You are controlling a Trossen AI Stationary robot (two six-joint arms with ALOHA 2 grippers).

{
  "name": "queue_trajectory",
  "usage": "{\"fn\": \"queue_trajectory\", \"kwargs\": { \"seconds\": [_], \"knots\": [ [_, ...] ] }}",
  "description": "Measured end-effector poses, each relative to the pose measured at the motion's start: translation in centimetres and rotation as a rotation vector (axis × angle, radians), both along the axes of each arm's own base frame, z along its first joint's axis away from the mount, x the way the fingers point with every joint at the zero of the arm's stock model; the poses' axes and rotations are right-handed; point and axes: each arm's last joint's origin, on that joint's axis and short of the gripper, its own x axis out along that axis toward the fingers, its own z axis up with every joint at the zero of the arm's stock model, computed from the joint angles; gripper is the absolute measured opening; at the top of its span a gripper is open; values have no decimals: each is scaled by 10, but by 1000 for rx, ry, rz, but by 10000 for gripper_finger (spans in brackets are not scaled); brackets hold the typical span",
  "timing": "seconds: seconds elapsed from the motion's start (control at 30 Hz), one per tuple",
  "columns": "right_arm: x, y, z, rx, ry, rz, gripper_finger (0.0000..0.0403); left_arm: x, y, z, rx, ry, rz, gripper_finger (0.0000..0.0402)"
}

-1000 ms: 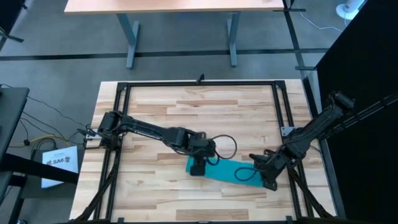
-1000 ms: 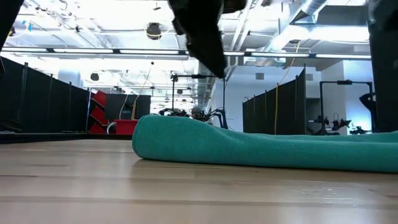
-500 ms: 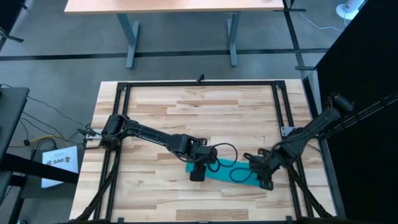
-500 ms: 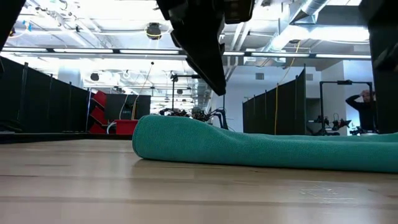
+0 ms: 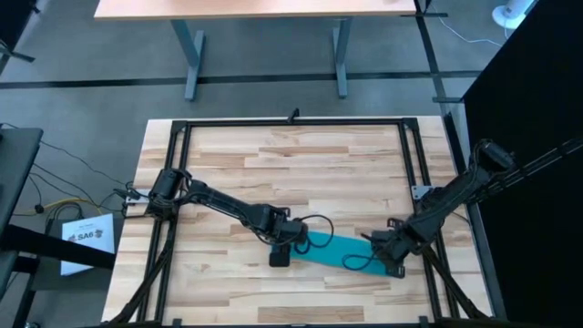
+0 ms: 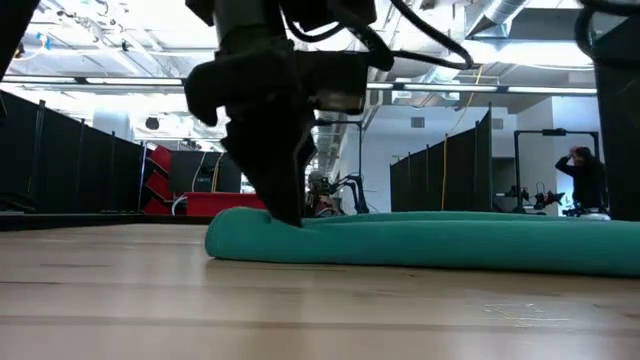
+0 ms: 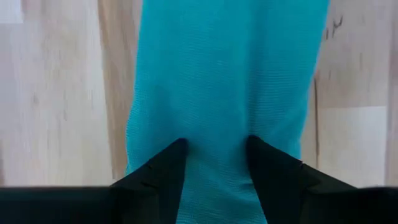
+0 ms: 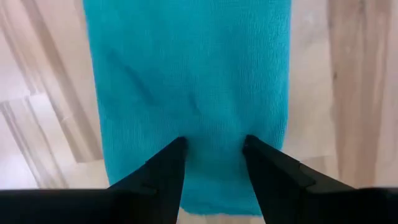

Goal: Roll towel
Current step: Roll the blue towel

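Observation:
The teal towel (image 5: 335, 248) lies on the wooden table as a long narrow roll near the front edge; in the low view (image 6: 430, 240) it is a low tube. My left gripper (image 5: 296, 244) is open, with its tips down on the towel's left end (image 6: 285, 218). My right gripper (image 5: 375, 255) is open, with its tips on the towel's right end. Both wrist views show teal cloth stretching away past the two spread fingers. My left gripper has both spread fingertips (image 7: 177, 149) on the top of the towel's left end (image 7: 217, 155), coming from above at a slant. The cloth lies between the tips and rests on the table. My right gripper has both spread fingertips (image 8: 177, 146) on the top of the towel's right end (image 8: 214, 162). The cloth between them lies flat on the table.
A black metal frame (image 5: 291, 122) runs around the tabletop. Bare wood lies beyond the towel toward the far edge (image 5: 301, 164). A person (image 6: 582, 175) stands far off in the room behind the table.
My left gripper has gone toward the table's near edge and down onto the towel's left end. My right gripper has shifted slightly toward the near edge. The towel still shows as a strip of about the same width from above, and its raised left end lies lower.

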Motion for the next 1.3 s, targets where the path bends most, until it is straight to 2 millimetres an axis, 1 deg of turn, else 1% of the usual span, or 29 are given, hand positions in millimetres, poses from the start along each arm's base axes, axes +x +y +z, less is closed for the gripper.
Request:
{"fn": "queue_trajectory", "kwargs": {
  "seconds": [0.1, 0.17, 0.27, 0.4, 0.47, 0.53, 0.6, 0.67, 0.8, 0.9, 0.97, 1.07, 1.17, 1.3],
  "knots": [
    [1, 0, 3, 6, -1, -12, 154, 0, 1, -1, 27, -7, 16, 157],
    [5, 1, 11, 28, -24, -22, 154, 2, 1, 5, 53, -11, 24, 157],
    [10, 0, 29, 41, -49, -17, 154, 8, 2, 21, 76, -43, 22, 157],
    [17, 2, 52, 79, -117, -22, 154, 14, 1, 52, 74, -89, 16, 157],
    [19, 10, 56, 119, -175, -12, 154, 18, -1, 64, 67, -121, 8, 157],
    [20, 18, 53, 120, -204, 8, 154, 21, -4, 69, 34, -150, -22, 157],
    [17, 21, 42, 88, -169, 15, 154, 26, -7, 65, 4, -159, -39, 157],
    [15, 18, 30, 40, -109, -17, 154, 27, -8, 53, 10, -121, -57, 157],
    [15, 19, 15, 7, -46, -40, 154, 29, -8, 35, 16, -56, -80, 157],
    [20, 20, 5, -5, 0, -47, 154, 30, -8, 19, 19, -4, -98, 157],
    [23, 19, -4, -27, 43, -52, 154, 26, -8, 8, 25, 36, -97, 157],
    [28, 18, -14, -52, 85, -50, 154, 24, -1, 1, 36, 42, -53, 157],
    [34, 10, -19, -60, 122, -41, 154, 21, 9, -5, 47, 63, 10, 157],
    [45, -9, -19, -44, 143, -45, 152, 19, 19, -10, 51, 84, 36, 157]
  ]
}}
